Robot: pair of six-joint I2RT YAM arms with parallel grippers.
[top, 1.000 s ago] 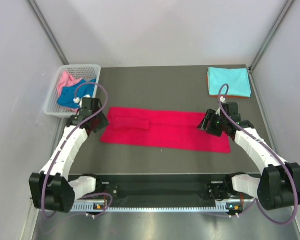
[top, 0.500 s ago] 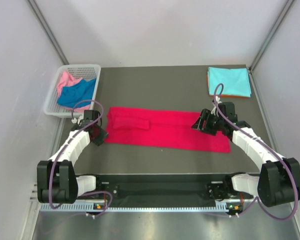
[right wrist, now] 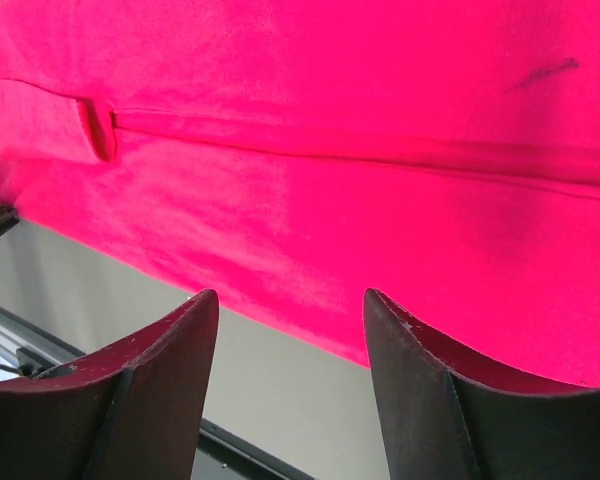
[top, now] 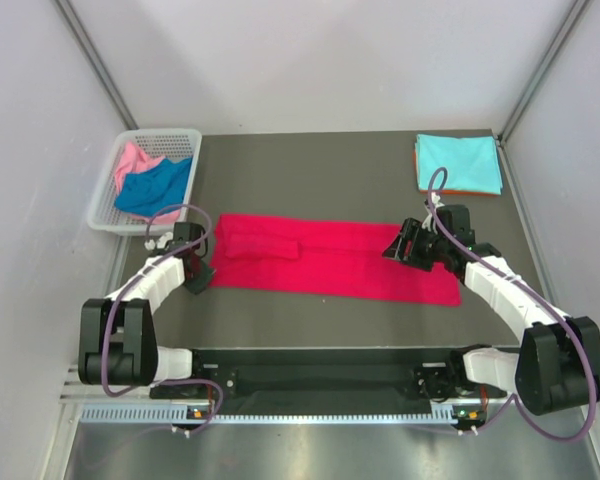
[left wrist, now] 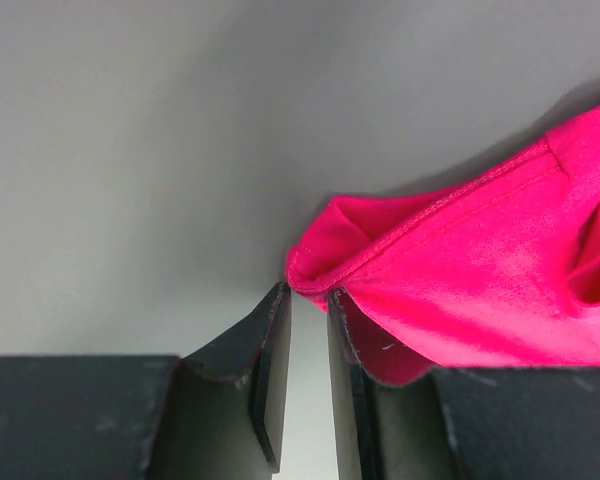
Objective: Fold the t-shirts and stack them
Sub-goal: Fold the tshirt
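Folding the red shirt (top: 330,260), spread flat across the middle of the table (top: 310,180). Left gripper (left wrist: 308,300) nearly together at its left corner, no sure pinch yet; right gripper (right wrist: 290,300) wide apart above its right end. Next, probably: pinch both ends firmly, then lift and fold over.

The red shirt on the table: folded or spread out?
Partly folded: the crimson t-shirt lies as a long flat band, a sleeve turned in on top.

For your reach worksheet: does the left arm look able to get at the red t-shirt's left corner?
Probably yes: the left gripper sits right at the red t-shirt corner, with nothing between.
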